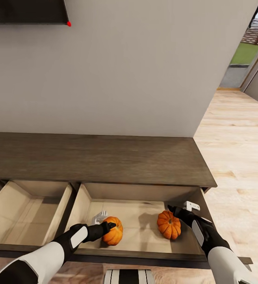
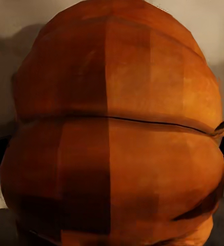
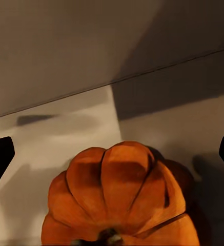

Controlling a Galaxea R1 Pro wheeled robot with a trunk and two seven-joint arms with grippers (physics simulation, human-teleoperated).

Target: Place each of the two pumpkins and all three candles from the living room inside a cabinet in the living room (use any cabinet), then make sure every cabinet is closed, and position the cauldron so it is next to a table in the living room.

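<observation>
At the bottom of the head view both arms reach into the open right-hand drawer of the cabinet. The left gripper, lower centre-left, has its dark fingers clamped on the left pumpkin, which sits on the pale drawer floor near the front edge; in the left wrist view that pumpkin presses right up to the lens (its ribs show as broad orange bands).

The right gripper, lower right, hangs just beside the right pumpkin without holding it. In the right wrist view its fingertips stand wide apart at the two sides of the frame, and the right pumpkin lies low between them on the beige floor, touching neither.

The two pumpkins are apart, both in this same drawer. Left of it, at lower left, a second drawer also stands pulled out. Beyond the drawers runs the cabinet's dark wooden top, then the grey wall. Light wood flooring stretches up the right side.
</observation>
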